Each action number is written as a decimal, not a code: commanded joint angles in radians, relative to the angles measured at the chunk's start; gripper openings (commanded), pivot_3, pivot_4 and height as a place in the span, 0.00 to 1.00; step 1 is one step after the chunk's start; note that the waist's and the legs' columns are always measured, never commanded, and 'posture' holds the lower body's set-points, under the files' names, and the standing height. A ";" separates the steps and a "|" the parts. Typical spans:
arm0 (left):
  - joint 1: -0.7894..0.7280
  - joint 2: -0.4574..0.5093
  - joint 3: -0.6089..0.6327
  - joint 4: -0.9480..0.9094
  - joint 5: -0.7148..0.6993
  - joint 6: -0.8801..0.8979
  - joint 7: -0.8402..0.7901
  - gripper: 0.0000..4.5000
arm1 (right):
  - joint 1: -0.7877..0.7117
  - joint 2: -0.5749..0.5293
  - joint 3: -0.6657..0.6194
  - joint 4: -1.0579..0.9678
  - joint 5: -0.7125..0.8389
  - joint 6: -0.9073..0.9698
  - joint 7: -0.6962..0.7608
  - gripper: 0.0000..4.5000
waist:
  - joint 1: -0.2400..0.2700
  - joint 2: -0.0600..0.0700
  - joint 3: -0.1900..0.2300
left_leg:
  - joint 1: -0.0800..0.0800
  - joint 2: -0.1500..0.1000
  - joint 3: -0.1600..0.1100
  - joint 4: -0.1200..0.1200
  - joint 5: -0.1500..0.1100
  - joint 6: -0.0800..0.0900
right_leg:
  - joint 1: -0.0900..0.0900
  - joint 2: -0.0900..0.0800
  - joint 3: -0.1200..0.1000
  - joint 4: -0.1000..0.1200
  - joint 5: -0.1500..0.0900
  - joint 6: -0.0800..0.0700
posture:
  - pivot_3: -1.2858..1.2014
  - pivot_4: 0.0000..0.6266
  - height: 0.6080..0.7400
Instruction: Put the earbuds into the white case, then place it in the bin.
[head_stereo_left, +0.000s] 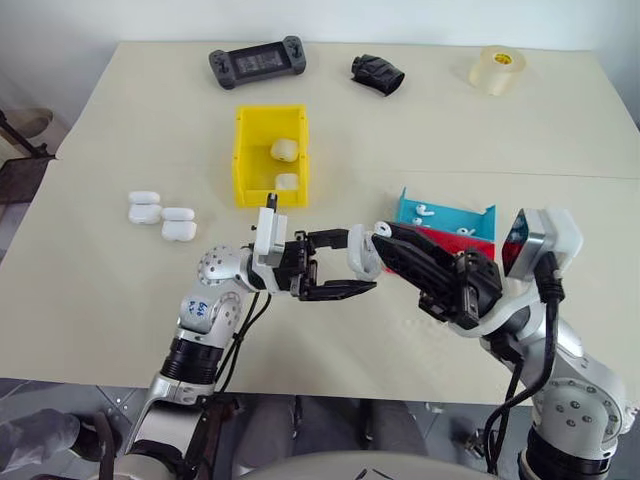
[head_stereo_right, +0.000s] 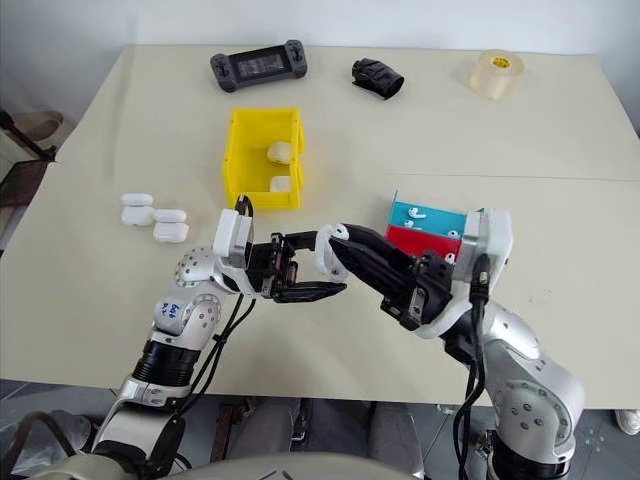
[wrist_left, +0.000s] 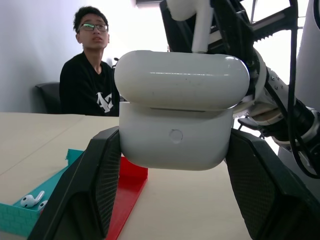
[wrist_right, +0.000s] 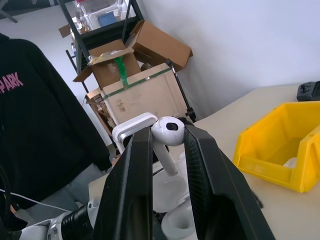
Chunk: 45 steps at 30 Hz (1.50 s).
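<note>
White case pinched in my left tool, lid up, held above counter in front of me. My right tool pinching one earbud by bulb, stem down, directly over open case, just beside lid. Yellow bin further back on counter, two cases inside. Blue tray with loose earbuds and red tray to my right. Spare cases on left.
</note>
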 joint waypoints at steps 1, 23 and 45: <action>-0.015 -0.008 0.015 -0.038 -0.027 0.003 0.005 0.62 | 0.014 -0.017 0.023 -0.004 -0.006 -0.051 -0.005 0.12 | 0.000 0.000 0.000 | 0.000 0.000 0.000 0.000 0.000 0.000 | 0.000 0.000 0.000 0.000 0.000 0.000 | 0.52 0.24 1.00; -0.020 -0.016 0.026 -0.046 -0.029 0.008 0.014 0.62 | 0.154 -0.120 0.101 0.091 -0.081 -0.201 0.093 0.12 | 0.001 0.000 0.000 | 0.000 0.000 0.000 0.000 0.000 0.000 | 0.000 0.000 0.000 -0.001 0.000 0.000 | 0.52 0.24 1.00; -0.078 0.144 -0.074 -0.018 0.312 -0.087 0.088 0.62 | 0.316 -0.333 -0.175 0.136 -0.059 -0.240 0.164 0.85 | 0.005 -0.002 0.001 | 0.000 0.000 0.001 0.000 0.000 0.001 | 0.002 0.000 -0.001 -0.002 0.000 0.000 | 0.52 0.24 1.00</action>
